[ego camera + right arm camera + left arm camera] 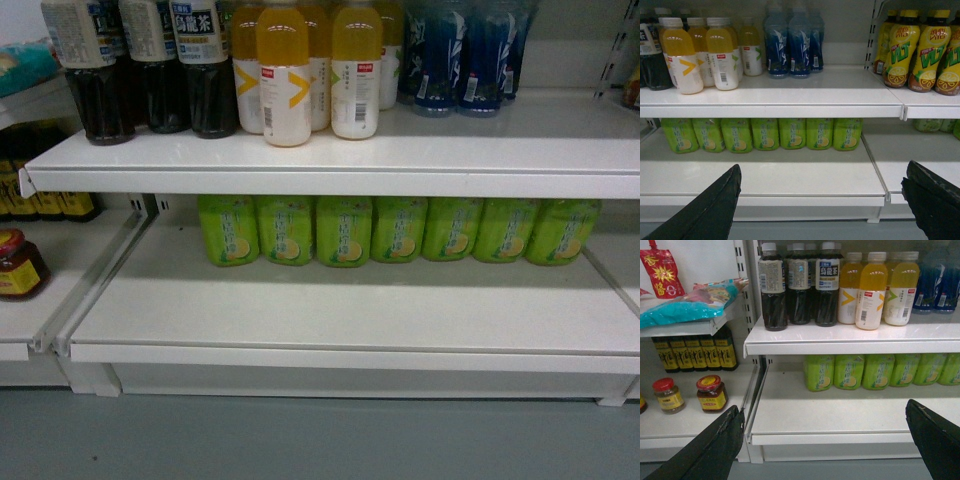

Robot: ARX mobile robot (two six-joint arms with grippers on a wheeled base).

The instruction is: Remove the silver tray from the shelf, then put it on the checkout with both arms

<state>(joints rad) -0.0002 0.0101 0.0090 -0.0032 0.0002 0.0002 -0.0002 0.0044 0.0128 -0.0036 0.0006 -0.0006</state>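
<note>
Though parked square-on to the shelf, can't spot the silver tray in any of the three views, so no call on where it sits or which way its long side runs. Just a row of green bottles standing upright along the back of the lower board. Up on the top board, left to right: dark tea bottles, orange juice bottles with white labels, then blue bottles, all upright and capped, packed close together. Over in the left bay, a red-lidded jar with something dark inside, contents otherwise hard to tell. Grey floor below the shelf's front lip. Left hand spread wide, black fingers at either edge of its wrist view, gripping nothing, short of the shelf. Right hand same deal: splayed wide, holding nothing, facing the green row. Neither hand showing in the head view.
</note>
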